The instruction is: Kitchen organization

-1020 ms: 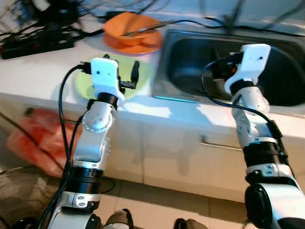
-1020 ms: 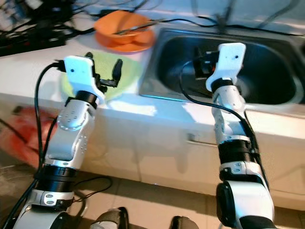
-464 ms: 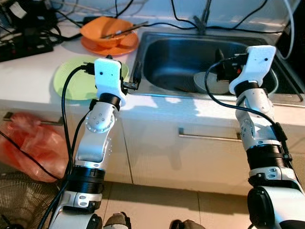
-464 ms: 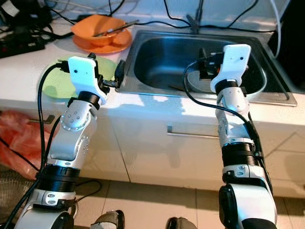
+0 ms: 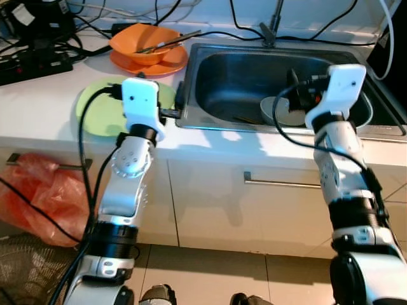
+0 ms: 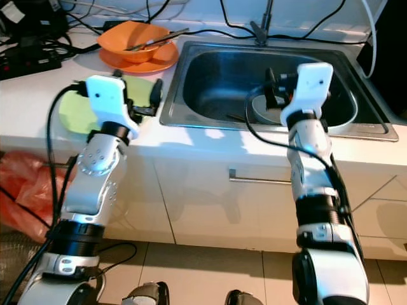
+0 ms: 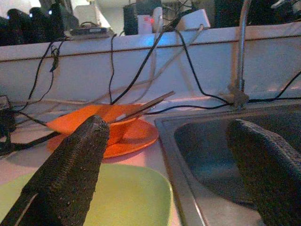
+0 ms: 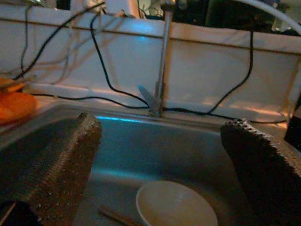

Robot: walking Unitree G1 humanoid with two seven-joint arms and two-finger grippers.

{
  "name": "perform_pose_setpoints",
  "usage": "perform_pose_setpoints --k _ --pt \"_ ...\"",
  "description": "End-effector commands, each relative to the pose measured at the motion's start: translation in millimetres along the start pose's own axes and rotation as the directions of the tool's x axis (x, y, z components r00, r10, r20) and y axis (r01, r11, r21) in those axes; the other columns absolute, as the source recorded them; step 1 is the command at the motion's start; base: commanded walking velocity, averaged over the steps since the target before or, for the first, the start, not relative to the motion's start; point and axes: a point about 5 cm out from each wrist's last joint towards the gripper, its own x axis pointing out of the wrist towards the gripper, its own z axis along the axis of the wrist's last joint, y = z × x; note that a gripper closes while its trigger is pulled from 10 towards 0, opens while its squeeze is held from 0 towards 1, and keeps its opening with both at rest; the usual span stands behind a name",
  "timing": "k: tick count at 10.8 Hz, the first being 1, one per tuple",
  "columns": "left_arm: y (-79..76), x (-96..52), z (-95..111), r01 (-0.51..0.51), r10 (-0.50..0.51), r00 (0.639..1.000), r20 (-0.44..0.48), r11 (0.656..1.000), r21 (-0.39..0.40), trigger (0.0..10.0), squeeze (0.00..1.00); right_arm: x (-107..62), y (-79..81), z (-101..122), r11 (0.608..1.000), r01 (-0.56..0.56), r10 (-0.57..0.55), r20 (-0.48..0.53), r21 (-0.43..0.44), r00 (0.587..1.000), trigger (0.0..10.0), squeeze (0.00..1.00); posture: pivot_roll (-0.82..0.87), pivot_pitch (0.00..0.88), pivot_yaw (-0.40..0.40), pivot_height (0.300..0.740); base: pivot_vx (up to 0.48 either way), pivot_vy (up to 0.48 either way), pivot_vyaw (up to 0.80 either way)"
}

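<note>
A green plate lies on the white counter just left of the steel sink. Behind it an orange bowl with chopsticks across it sits on an orange plate. My left gripper hovers open over the seam between the green plate and the sink rim, holding nothing. A white bowl and a pair of chopsticks lie in the sink bottom. My right gripper hangs open above the sink, over the white bowl, with nothing between its fingers.
The faucet rises at the back of the sink. Black cables and a power strip crowd the counter's back left. A red plastic bag hangs below the counter on the left. A cabinet handle faces me.
The whole view has swung and steadied as the camera moved; the white bowl in the sink has come into sight. Both arms hold much the same raised pose, fingers still open.
</note>
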Motion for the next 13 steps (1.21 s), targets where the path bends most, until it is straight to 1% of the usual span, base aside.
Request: perform_pose_setpoints --k 1,3,4,5,6,7,9,10,11,12,13 --pt "2.4 -5.6 -1 -0.022 0.022 1.000 0.013 1.000 0.017 10.0 0.00 -3.4 -0.5 6 1.000 0.008 -0.008 0.049 -0.003 0.999 10.0 1.00 0.08 0.090 -0.006 0.740 0.000 0.000 0.00" --pt "5.3 -16.0 -2 -0.031 0.028 0.999 0.047 0.997 0.066 10.0 0.00 -13.2 1.3 3 1.000 -0.006 0.006 0.064 -0.010 0.998 10.0 1.00 0.08 0.092 -0.009 0.740 0.000 0.000 0.00" --pt "7.9 -26.8 -6 -0.039 0.035 0.998 0.048 0.994 0.102 10.0 0.00 -22.5 0.7 -2 1.000 -0.011 0.012 0.054 -0.014 0.998 10.0 1.00 0.08 0.094 -0.011 0.740 0.000 0.000 0.00" --pt "8.3 -41.6 -11 -0.040 0.035 0.999 0.040 0.989 0.143 10.0 0.00 -32.3 1.7 -7 1.000 -0.027 0.027 0.034 -0.010 0.999 10.0 1.00 0.08 0.095 -0.011 0.740 0.000 0.000 0.00" --pt "8.8 -47.4 -13 -0.041 0.037 0.999 0.031 0.988 0.152 10.0 0.00 -35.7 2.3 -9 0.999 -0.034 0.034 0.029 -0.011 0.999 10.0 1.00 0.07 0.096 -0.010 0.740 0.000 0.000 0.00" --pt "12.0 -58.1 -13 -0.051 0.047 0.999 0.026 0.985 0.166 10.0 0.00 -43.0 1.6 -11 0.999 -0.046 0.046 0.017 -0.016 0.999 10.0 1.00 0.08 0.096 -0.013 0.740 0.000 0.000 0.00" --pt "20.7 -76.6 -26 -0.056 0.065 0.997 -0.041 0.980 0.192 10.0 0.00 -60.3 6.6 -21 0.997 -0.078 0.077 -0.031 -0.007 0.996 10.0 1.00 0.08 0.101 -0.010 0.740 0.000 0.000 0.00" --pt "24.4 -86.0 -35 -0.053 0.070 0.994 -0.079 0.979 0.198 10.0 0.00 -70.1 12.9 -27 0.995 -0.097 0.097 -0.057 0.007 0.994 10.0 1.00 0.09 0.103 -0.009 0.740 0.000 0.000 0.00" --pt "27.8 -92.2 -42 -0.060 0.084 0.990 -0.116 0.979 0.195 10.0 0.00 -79.9 22.0 -32 0.993 -0.114 0.116 -0.077 0.025 0.990 10.0 1.00 0.09 0.104 -0.009 0.740 0.000 0.000 0.00" --pt "29.8 -94.1 -44 -0.064 0.091 0.987 -0.131 0.978 0.198 10.0 0.00 -84.2 26.2 -33 0.993 -0.115 0.117 -0.088 0.035 0.989 10.0 1.00 0.09 0.103 -0.008 0.740 0.000 0.000 0.00" --pt "31.3 -94.2 -46 -0.076 0.105 0.985 -0.139 0.977 0.199 10.0 0.00 -86.3 26.8 -34 0.994 -0.099 0.103 -0.100 0.045 0.990 10.0 1.00 0.08 0.104 -0.006 0.740 0.000 0.000 0.00"
